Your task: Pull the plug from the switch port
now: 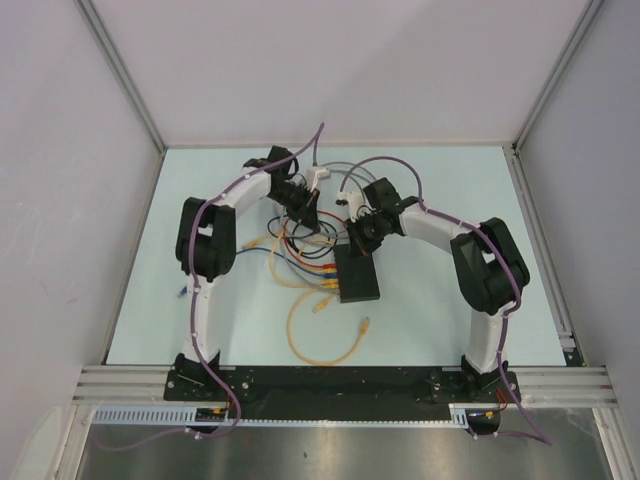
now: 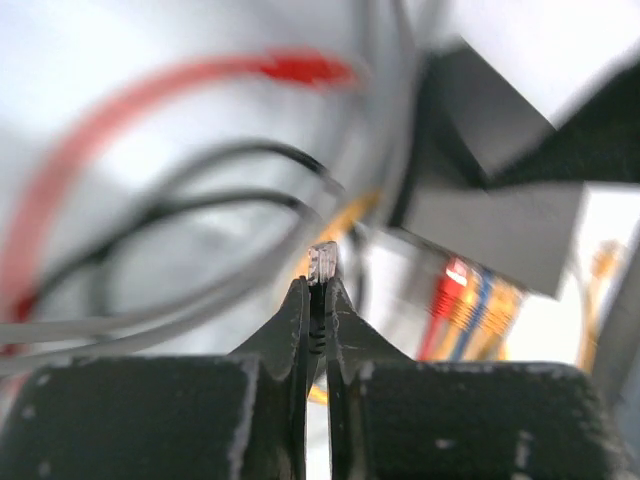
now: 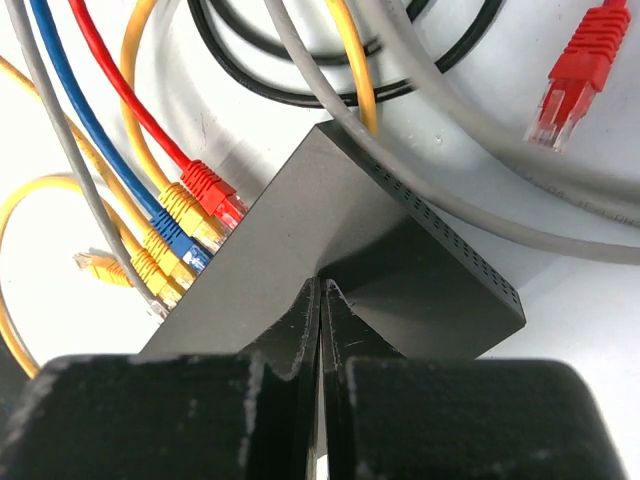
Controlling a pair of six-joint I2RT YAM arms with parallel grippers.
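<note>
Top external: pale table, white walls; left jaws pinch a plug, right jaws together.

pale blue table, white walls, aluminium rails

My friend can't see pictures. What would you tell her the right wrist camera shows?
The right gripper, fingers shut, points at the top of a black switch. A red plug, a blue plug and yellow plugs sit in ports along its left edge. A loose red plug lies on the white table among grey cables and black cables.
</note>
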